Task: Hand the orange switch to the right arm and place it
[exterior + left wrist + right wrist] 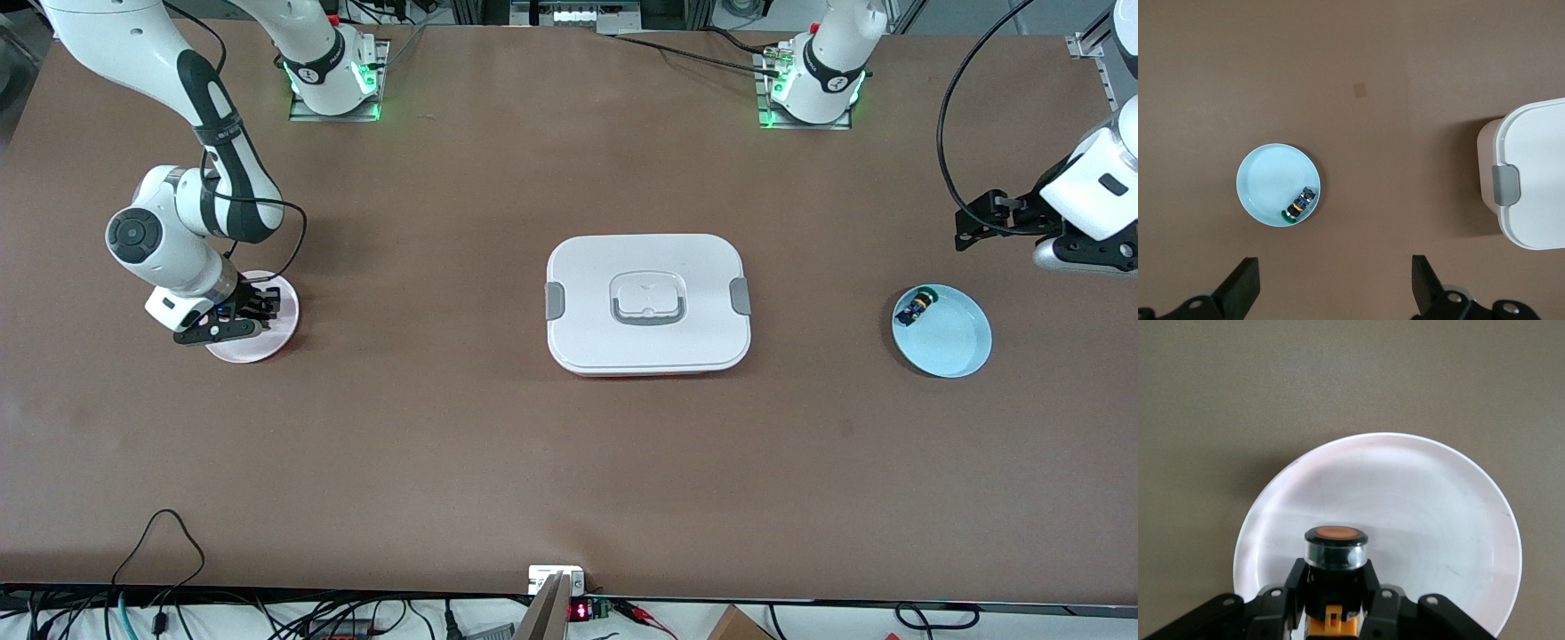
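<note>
Brown surface [427, 427]: right claw [1333, 613] is opening to let go of the orange switch [1335, 553] at the pink plate [1418, 507]. Left claw [1331, 287] waits open, over the surface beside the blue plate [1265, 180].

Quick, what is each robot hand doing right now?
Left gripper: open, holding nothing, up over the table beside the blue plate.
Right gripper: opening to let go of the orange switch, over the pink plate.

No text, label or brand can be read anywhere (a small red display [579, 611] at the table edge shows digits too tiny to make out).
</note>
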You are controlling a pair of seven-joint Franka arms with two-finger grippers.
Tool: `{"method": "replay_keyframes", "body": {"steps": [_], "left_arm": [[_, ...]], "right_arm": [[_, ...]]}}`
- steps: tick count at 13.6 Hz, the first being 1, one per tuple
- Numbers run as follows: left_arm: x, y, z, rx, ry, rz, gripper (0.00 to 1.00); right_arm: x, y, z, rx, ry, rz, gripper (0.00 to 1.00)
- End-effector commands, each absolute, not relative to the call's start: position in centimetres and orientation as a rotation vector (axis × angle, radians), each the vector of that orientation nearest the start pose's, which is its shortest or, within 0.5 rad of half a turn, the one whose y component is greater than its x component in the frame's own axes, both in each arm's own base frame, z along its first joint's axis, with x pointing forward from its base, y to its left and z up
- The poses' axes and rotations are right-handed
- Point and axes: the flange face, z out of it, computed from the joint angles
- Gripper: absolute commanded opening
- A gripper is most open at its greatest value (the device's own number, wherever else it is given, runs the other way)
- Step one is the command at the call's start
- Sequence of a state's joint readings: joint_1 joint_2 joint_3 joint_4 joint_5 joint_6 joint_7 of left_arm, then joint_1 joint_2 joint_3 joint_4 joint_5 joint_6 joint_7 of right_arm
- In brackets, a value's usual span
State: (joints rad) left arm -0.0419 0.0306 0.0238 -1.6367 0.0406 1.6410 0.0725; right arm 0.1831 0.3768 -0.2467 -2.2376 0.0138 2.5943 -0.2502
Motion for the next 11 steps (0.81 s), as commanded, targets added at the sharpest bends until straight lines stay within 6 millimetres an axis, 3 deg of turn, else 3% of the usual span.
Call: {"method": "replay_keyframes", "body": {"steps": [1, 4, 7, 8, 10, 11], "left_arm": [[56.2, -1.3, 59.2, -3.109, 0.141, 0.046, 1.00], [56.3, -1.4, 59.3, -3.109, 0.143, 0.044, 1.00], [56.2, -1.1, 59.2, -3.109, 0.136, 0.058, 1.00], [56.1, -1.0, 59.3, -3.109, 0.134, 0.053, 1.00], [56.1, -0.9, 59.3, -3.109, 0.129, 0.058, 1.00], [56.1, -0.9, 59.3, -3.109, 0.131, 0.056, 1.00]], "right_arm": [[54.6, -2.8, 24.1, -3.185, -0.353, 0.037, 1.00], [56.1, -2.0, 31.3, -3.161, -0.359, 0.026, 1.00], [57.6, -1.8, 39.2, -3.153, -0.363, -0.110, 1.00], [57.1, -1.3, 41.9, -3.140, -0.360, -0.158, 1.00], [56.5, 2.2, 47.7, -3.115, -0.446, -0.154, 1.00], [56.9, 2.7, 50.9, -3.117, -0.436, -0.099, 1.00]]}}
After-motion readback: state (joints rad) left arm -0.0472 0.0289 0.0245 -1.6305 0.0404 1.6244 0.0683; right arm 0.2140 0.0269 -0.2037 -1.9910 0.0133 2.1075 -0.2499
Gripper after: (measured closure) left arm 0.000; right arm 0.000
